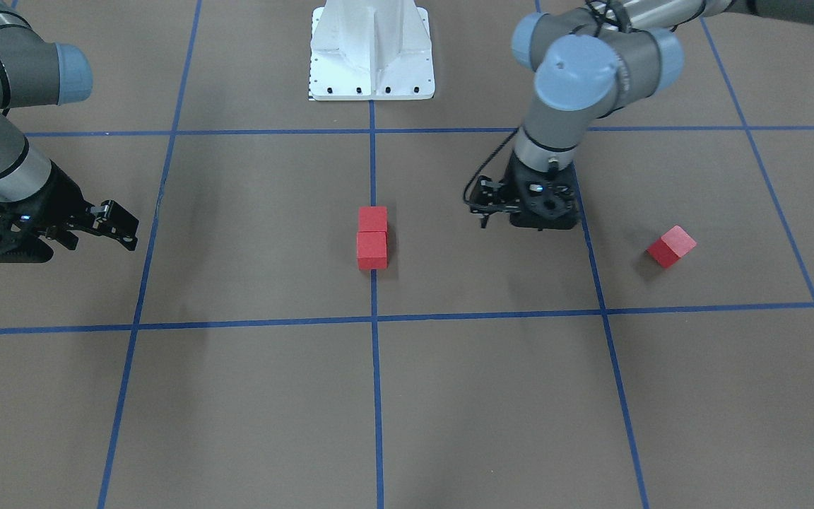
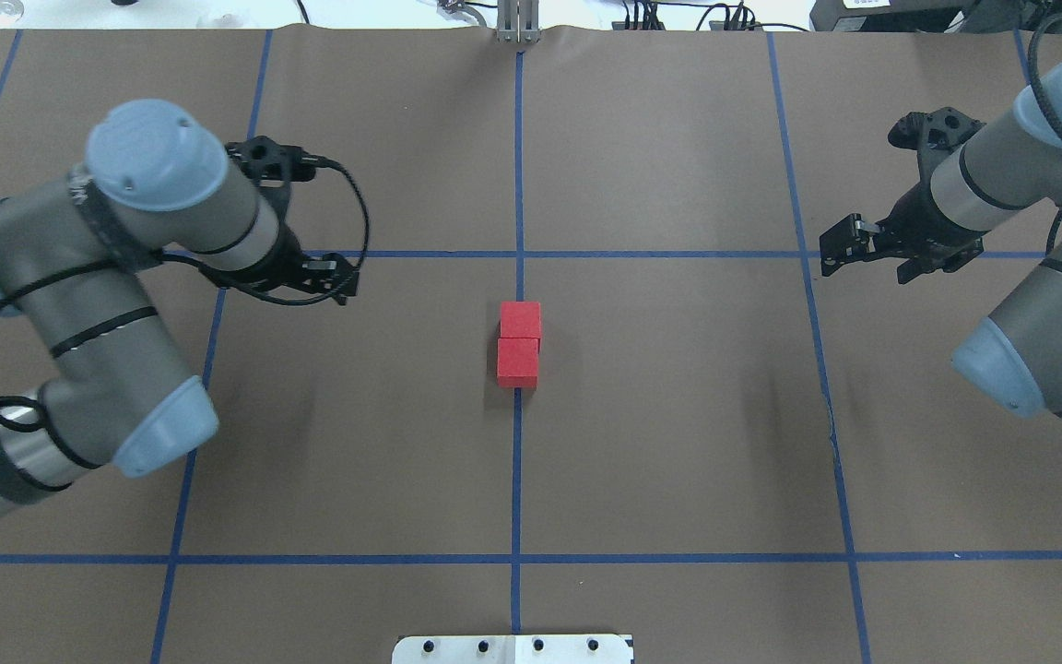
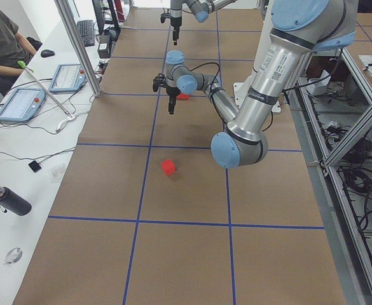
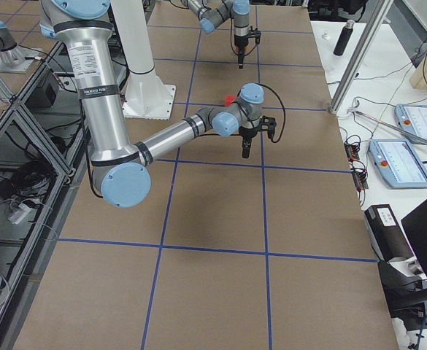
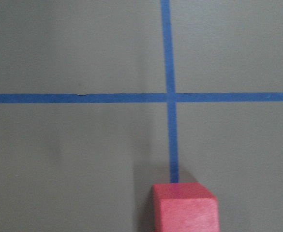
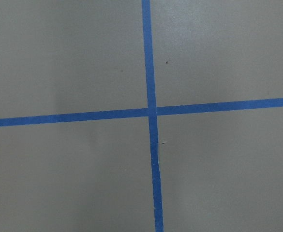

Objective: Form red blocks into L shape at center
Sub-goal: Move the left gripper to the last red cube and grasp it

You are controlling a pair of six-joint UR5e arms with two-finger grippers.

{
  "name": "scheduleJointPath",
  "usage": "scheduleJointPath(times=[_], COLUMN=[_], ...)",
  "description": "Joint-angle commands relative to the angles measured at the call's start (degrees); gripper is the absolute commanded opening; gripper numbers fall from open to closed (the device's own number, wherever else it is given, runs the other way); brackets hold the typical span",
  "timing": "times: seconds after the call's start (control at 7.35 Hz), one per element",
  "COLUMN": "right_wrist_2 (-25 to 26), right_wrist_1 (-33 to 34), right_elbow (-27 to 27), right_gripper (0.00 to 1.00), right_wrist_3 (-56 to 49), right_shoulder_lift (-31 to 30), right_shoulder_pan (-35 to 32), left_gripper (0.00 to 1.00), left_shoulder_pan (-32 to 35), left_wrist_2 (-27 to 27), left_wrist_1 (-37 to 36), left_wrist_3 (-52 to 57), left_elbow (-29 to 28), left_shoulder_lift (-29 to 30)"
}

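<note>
Two red blocks (image 1: pixel 372 219) (image 1: pixel 372 250) sit touching in a short row on the centre blue line, also in the overhead view (image 2: pixel 520 320) (image 2: pixel 517 361). The third red block (image 1: pixel 671 246) lies alone, turned at an angle, out on my left side (image 3: pixel 168 166); my left arm hides it in the overhead view. My left gripper (image 1: pixel 481 212) (image 2: pixel 342 281) hangs above the table between the pair and the lone block, is open and holds nothing. My right gripper (image 1: pixel 124 230) (image 2: pixel 833 249) hovers far off to the other side, is open and empty. A red block (image 5: pixel 185 208) shows at the left wrist view's bottom edge.
The white robot base (image 1: pixel 372 49) stands at the table's near middle edge. Blue tape lines (image 2: pixel 519 461) divide the brown table into squares. A side table with tablets (image 3: pixel 20 101), a bottle (image 3: pixel 7 200) and a seated person (image 3: pixel 1 38) lies beyond the far edge.
</note>
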State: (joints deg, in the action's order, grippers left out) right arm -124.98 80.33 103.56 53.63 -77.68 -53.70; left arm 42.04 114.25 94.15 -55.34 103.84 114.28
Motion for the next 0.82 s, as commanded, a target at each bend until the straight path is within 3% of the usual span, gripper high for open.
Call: scheduleJointPath(times=[0.0,0.27,0.41,0.68], right_wrist_2=[0.0,0.0,0.0,0.0], right_wrist_1=[0.0,0.0,0.0,0.0], right_elbow=[0.4,1.0,1.1,1.1], right_gripper=[0.99,0.99,0.99,0.99], right_wrist_3=[0.2,0.8,0.9,0.9], right_shoulder_lift=[0.1,0.2,0.2,0.2], right_shoulder_pan=[0.0,0.0,0.0,0.0], left_gripper=[1.00,1.00,1.00,1.00], left_shoulder_pan=[8.0,12.8,12.3,12.3], left_wrist_2=[9.4,11.1,11.1,11.1], left_wrist_1=[5.2,5.3,5.3,8.4], left_wrist_3=[0.8,-1.7,-11.8,-15.8], left_elbow=[2.2,1.0,-0.6,-1.7], left_shoulder_lift=[-13.5,-17.2,-16.8,-17.2])
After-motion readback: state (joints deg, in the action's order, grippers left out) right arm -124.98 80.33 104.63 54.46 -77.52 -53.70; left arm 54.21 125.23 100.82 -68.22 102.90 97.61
